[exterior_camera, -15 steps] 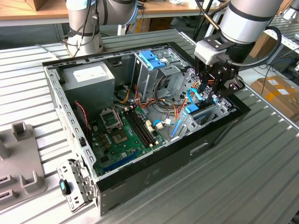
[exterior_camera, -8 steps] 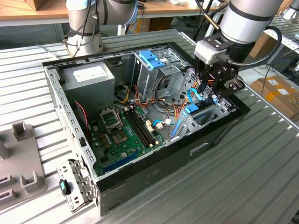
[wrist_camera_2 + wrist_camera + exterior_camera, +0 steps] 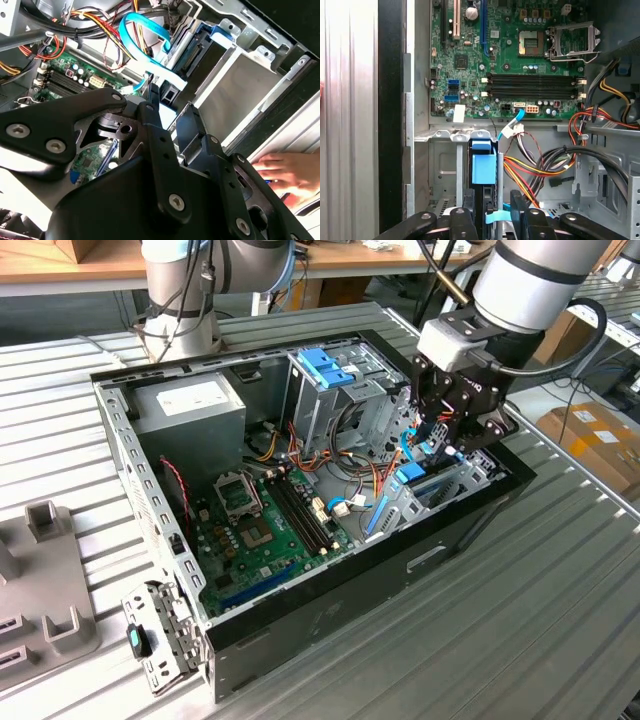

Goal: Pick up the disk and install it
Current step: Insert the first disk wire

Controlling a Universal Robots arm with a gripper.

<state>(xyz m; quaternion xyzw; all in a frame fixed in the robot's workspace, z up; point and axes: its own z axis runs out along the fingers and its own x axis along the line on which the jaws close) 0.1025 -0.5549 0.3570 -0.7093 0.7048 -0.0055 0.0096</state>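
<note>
In the exterior view, the black hand hangs over the open computer case at the exterior view's right, above the drive bay. The disk stands on edge just below it, its blue rail showing. The case sits on the ribbed desk.

In the second wrist view, the hand is beside the grey metal bay, and a person's fingers rest outside the case.

In the first wrist view, the hand is partly open above the disk, seen edge-on in the bay next to the green board.
</note>
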